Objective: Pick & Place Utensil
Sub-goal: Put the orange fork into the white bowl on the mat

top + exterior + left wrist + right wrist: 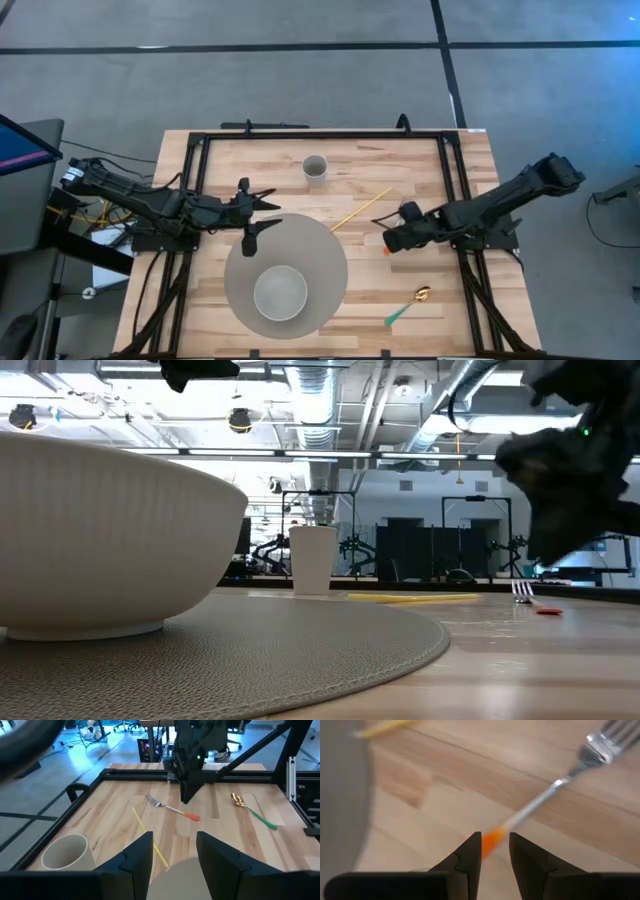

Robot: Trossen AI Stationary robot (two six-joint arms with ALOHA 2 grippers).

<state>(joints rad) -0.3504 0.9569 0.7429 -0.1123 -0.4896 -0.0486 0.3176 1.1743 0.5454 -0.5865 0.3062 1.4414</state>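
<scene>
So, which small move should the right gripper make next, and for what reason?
Probably lower further. The right gripper is low over the table with its fingers still above the orange handle of the fork, which lies flat on the wood; a gap remains, so no grip shows yet. The left gripper waits open by the mat.

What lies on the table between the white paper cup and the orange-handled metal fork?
In the high view, a thin yellow stick lies on the wood between the white paper cup and the orange-handled metal fork.

Bowl on mat, cup
</scene>
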